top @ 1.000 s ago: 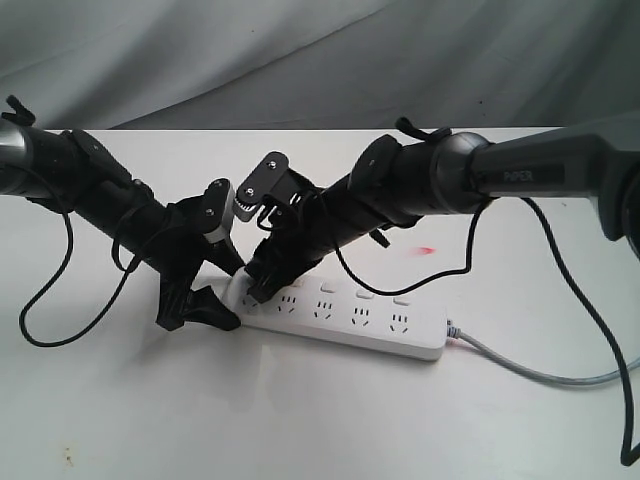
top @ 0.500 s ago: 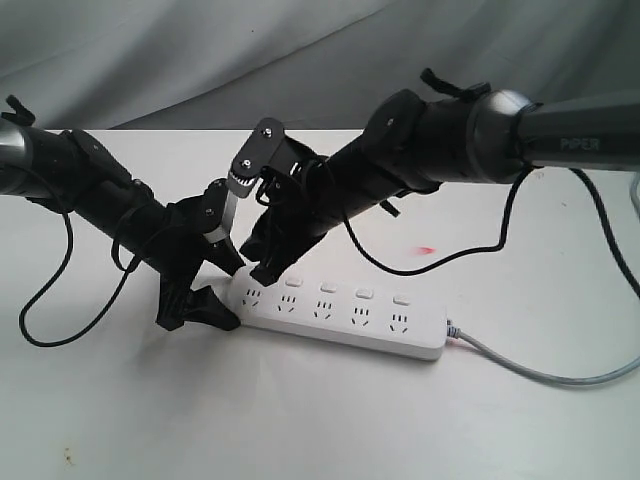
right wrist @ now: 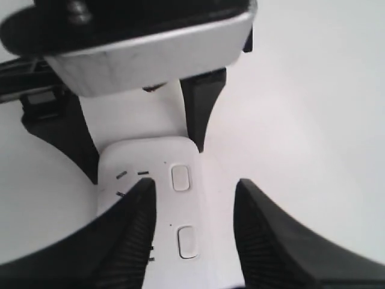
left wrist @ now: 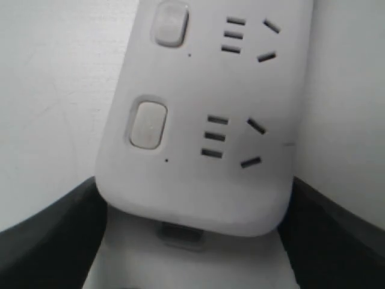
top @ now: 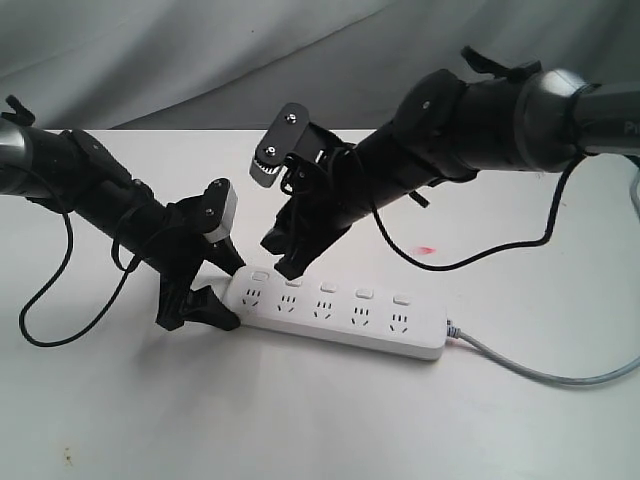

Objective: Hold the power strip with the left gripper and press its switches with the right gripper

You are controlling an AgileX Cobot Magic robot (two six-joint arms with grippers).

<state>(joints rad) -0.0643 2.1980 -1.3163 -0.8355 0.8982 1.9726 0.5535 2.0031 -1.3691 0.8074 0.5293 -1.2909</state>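
The long white power strip lies flat on the white table, its grey cord trailing off to the right. My left gripper is shut on the strip's left end; in the left wrist view its black fingers flank the rounded end of the power strip. The switches run in a row along the far edge. My right gripper hovers open just above the left-end switches, touching nothing. In the right wrist view that gripper frames two of the buttons.
A small red spot marks the table behind the strip. A black cable loops down from the left arm. Grey cloth hangs behind the table's far edge.
My right gripper has lifted up and back to the right, off the leftmost switch it was pressing down on. The left gripper and the strip have stayed put.
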